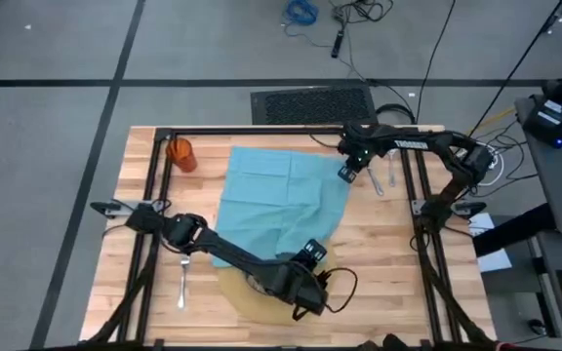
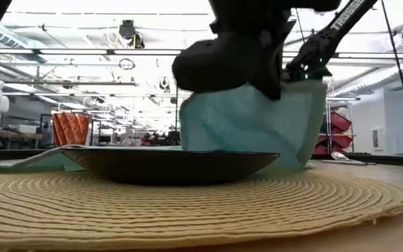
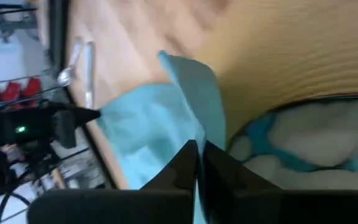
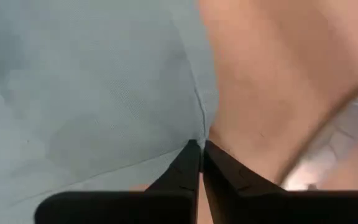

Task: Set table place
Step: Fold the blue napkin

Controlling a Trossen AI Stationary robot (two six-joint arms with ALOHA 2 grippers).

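The teal napkin [image 1: 279,200] lies spread across the middle of the table [image 1: 388,283], and both grippers are shut on it. My left gripper [image 1: 312,247] is at its near right corner, above the grey-green plate [image 2: 170,164], which rests on the round tan mat [image 2: 187,206]. My right gripper [image 1: 347,173] is at the napkin's far right corner. The orange cup [image 1: 180,153] stands at the far left. A fork [image 1: 183,283] lies near the left edge. The spoon and knife [image 1: 383,180] lie at the far right. My left gripper pinches the napkin's near right corner [image 3: 194,134] between its two fingers, coming from the near side. That corner is lifted; the cloth [image 2: 250,126] hangs behind the plate while the rest lies on the table. My right gripper pinches the napkin's right edge [image 4: 199,127] at the far corner between its two fingers, reaching from the table's right side. The cloth spreads away from the fingers; I cannot tell whether the corner is off the wood.
A black frame [image 1: 154,185] runs along the table's far, left and right sides, and both arms are mounted on it. Bare wood shows at the near right [image 1: 398,292]. A black grille [image 1: 310,102] lies on the floor beyond the far edge.
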